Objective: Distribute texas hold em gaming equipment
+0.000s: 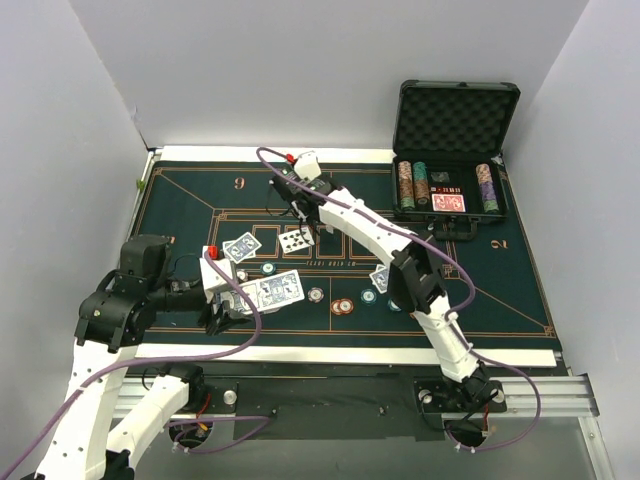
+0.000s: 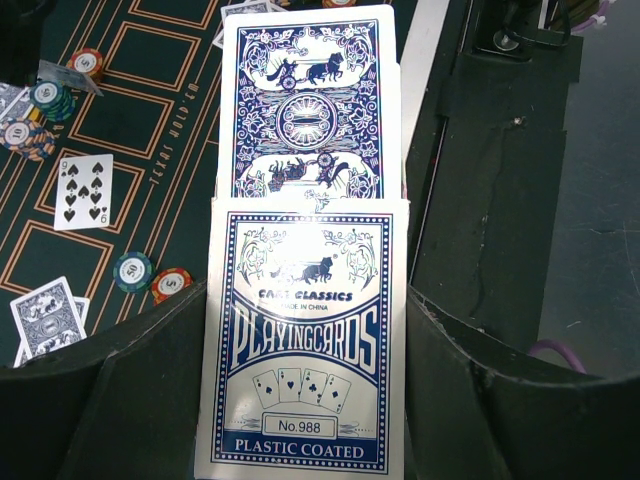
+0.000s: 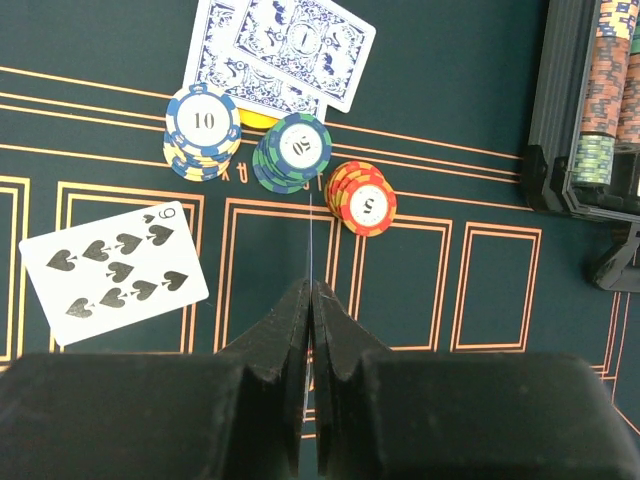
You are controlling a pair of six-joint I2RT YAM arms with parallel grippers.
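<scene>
My left gripper [image 2: 305, 300] is shut on a blue and white playing card box [image 2: 305, 380]. A blue-backed card [image 2: 308, 110] juts out of the box's far end. From above, this deck [image 1: 272, 290] hangs over the felt's near left part, held by the left gripper [image 1: 232, 292]. My right gripper [image 3: 311, 285] is shut on a single card [image 3: 310, 230] seen edge-on, above the mat. Ahead of it stand a white-blue chip stack [image 3: 203, 130], a green stack [image 3: 293, 150] and a red-yellow stack [image 3: 362, 197], with two blue-backed cards [image 3: 285, 50] behind them. A nine of spades [image 3: 115, 270] lies face up to its left.
The open black case [image 1: 455, 150] stands at the back right with chip rows and a red-backed deck [image 1: 449, 203] inside. Single chips [image 1: 343, 305] and face-down cards [image 1: 240, 247] lie on the green felt mat [image 1: 500, 290]. The right arm [image 1: 400, 250] crosses the mat's middle.
</scene>
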